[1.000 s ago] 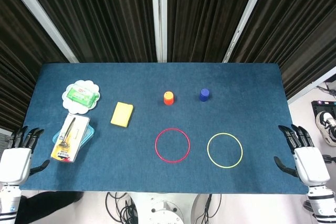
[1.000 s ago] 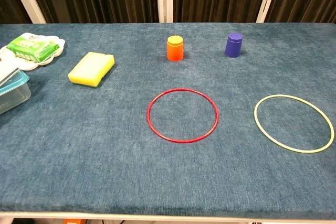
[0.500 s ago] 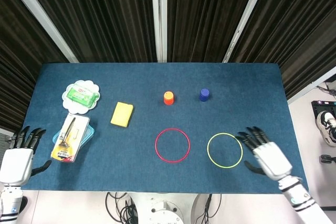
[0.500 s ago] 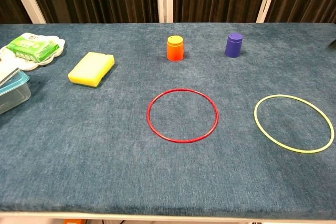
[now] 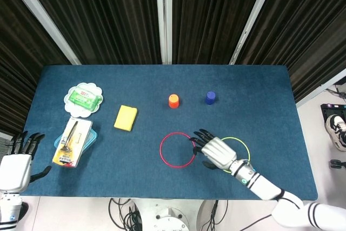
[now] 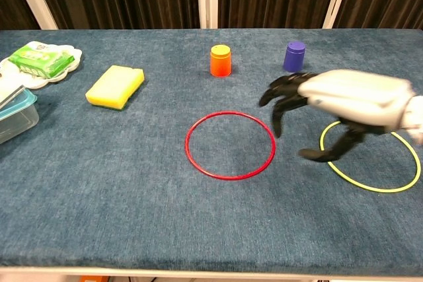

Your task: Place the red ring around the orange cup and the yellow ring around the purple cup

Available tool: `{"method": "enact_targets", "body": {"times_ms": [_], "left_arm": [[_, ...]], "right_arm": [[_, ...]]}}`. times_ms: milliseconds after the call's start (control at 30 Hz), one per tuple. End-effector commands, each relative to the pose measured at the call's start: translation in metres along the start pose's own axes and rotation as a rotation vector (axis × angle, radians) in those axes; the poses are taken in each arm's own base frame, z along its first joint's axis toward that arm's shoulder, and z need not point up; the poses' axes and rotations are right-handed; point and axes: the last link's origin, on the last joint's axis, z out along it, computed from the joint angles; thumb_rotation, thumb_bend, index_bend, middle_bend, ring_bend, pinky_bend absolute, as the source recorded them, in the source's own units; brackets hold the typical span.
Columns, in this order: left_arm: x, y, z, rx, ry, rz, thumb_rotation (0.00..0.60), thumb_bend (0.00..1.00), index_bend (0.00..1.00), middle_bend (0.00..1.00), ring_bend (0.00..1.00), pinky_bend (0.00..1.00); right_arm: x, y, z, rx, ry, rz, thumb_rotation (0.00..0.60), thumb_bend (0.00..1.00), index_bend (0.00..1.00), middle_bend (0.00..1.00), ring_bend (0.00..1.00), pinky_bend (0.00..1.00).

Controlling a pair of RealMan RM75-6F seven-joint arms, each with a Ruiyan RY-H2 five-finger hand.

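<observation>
The red ring (image 5: 177, 150) (image 6: 229, 144) lies flat on the blue cloth, in front of the orange cup (image 5: 173, 100) (image 6: 220, 60). To its right lies the yellow ring (image 5: 240, 149) (image 6: 374, 156), in front of the purple cup (image 5: 210, 97) (image 6: 294, 56). My right hand (image 5: 214, 150) (image 6: 334, 99) hovers open between the two rings, fingers spread and pointing toward the red ring's right edge, its arm covering part of the yellow ring. My left hand (image 5: 17, 160) stays open off the table's left front corner, seen only in the head view.
A yellow sponge (image 5: 125, 118) (image 6: 115, 86) lies left of the orange cup. Further left are a white plate with a green packet (image 5: 83, 99) (image 6: 41, 58) and a clear lidded box with cutlery on it (image 5: 73, 142).
My right hand has swept left from the table's right edge, over the yellow ring, to the red ring's right side. The rings, the cups and my left hand have stayed in place.
</observation>
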Motion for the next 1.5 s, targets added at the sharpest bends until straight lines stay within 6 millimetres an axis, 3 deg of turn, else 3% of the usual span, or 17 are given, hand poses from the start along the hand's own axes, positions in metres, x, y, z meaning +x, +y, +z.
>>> {"method": "enact_targets", "body": {"times_ms": [33,633,1033,1333,1500], "left_arm": [[-0.001,-0.001,0.0,0.002,-0.004,-0.001,0.6,0.12,0.16,0.12,0.02,0.0],[-0.003,-0.002,0.001,0.004,-0.006,-0.005,0.6,0.12,0.16,0.13,0.02,0.0],[-0.005,-0.003,0.001,0.004,-0.009,-0.005,0.6,0.12,0.16,0.12,0.02,0.0],[-0.005,-0.004,0.002,0.001,-0.009,-0.006,0.6,0.12,0.16,0.13,0.02,0.0],[-0.004,-0.003,0.003,-0.006,-0.008,-0.004,0.6,0.12,0.16,0.12,0.02,0.0]], "right_arm": [[-0.009,-0.003,0.012,0.008,-0.018,-0.004,0.6,0.29,0.44,0.14,0.0,0.0],[-0.032,-0.002,0.025,0.002,-0.022,0.012,0.6,0.32,0.49,0.17,0.0,0.0],[-0.034,-0.004,0.03,-0.007,-0.007,0.031,0.6,0.33,0.61,0.22,0.0,0.0],[-0.021,0.003,0.023,-0.044,0.033,0.069,0.6,0.33,0.64,0.24,0.0,0.0],[0.006,0.019,0.025,-0.086,0.065,0.094,0.6,0.33,0.64,0.24,0.0,0.0]]}}
